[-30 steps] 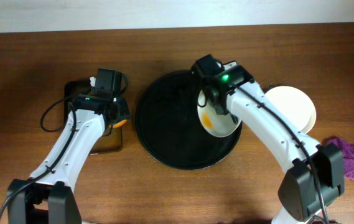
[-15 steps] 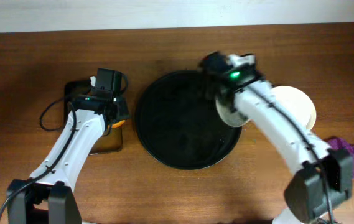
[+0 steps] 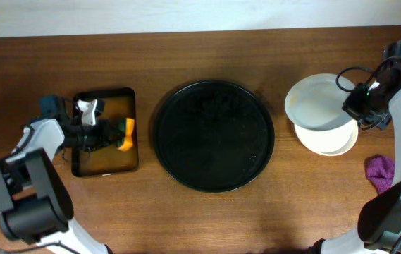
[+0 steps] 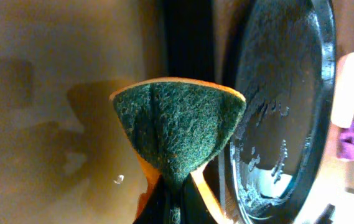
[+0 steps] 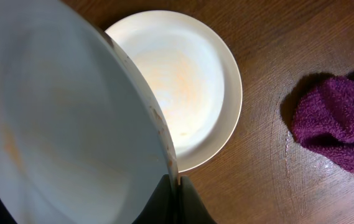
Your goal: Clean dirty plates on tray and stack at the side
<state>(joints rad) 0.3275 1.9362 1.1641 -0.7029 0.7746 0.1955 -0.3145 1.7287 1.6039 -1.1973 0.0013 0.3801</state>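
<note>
My right gripper (image 3: 353, 111) is shut on the rim of a white plate (image 3: 317, 106) and holds it over a second white plate (image 3: 330, 141) lying on the table at the right. In the right wrist view the held plate (image 5: 58, 124) fills the left and the lower plate (image 5: 183, 81) shows faint orange smears. My left gripper (image 3: 112, 132) is shut on a green-and-orange sponge (image 3: 124, 134) over the small dark basin (image 3: 105, 164). The sponge (image 4: 177, 130) shows folded in the left wrist view. The round black tray (image 3: 213, 135) holds no plates.
A purple cloth (image 3: 381, 173) lies at the table's right edge, also in the right wrist view (image 5: 338, 124). A black cable (image 3: 359, 70) loops near the right arm. The tray's wet rim (image 4: 276, 124) shows beside the sponge.
My right gripper has carried the plate off the tray to the right, over the plate at the side. My left arm has turned its gripper and lowered it, and still holds the sponge over the basin.
</note>
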